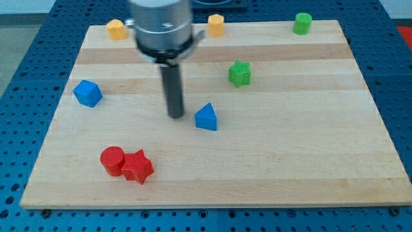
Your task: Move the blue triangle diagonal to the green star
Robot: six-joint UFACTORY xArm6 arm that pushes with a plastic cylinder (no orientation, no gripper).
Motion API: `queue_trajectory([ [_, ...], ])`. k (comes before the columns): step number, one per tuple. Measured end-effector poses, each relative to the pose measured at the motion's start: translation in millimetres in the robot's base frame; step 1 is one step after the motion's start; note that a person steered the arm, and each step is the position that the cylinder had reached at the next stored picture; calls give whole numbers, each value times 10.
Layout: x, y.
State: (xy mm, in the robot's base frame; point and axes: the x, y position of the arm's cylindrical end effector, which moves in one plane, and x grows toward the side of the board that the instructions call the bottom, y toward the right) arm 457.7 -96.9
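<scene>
My tip (176, 116) bare rod, no pincer to open or close; sits just left of blue triangle (206, 118) mid-board. Green star (239, 73) toward top-right. Approach step; next, small nudge from left

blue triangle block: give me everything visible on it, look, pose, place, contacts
The blue triangle block is a small solid prism of even, matte blue, plastic by the look, with no markings. It stands with its apex toward the view's top and its flat base on the pale wooden board, near the board's middle. Nothing touches it but the board. My tip sits just to its left in the view, a small gap apart. The green star block lies up and to the view's right, apart from it.
</scene>
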Motion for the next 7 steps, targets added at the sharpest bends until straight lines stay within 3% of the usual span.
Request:
queue_trajectory([
  [1, 298, -309],
  [2, 392, 179],
  [3, 18, 880],
  [4, -92, 1671],
  [7, 106, 957],
])
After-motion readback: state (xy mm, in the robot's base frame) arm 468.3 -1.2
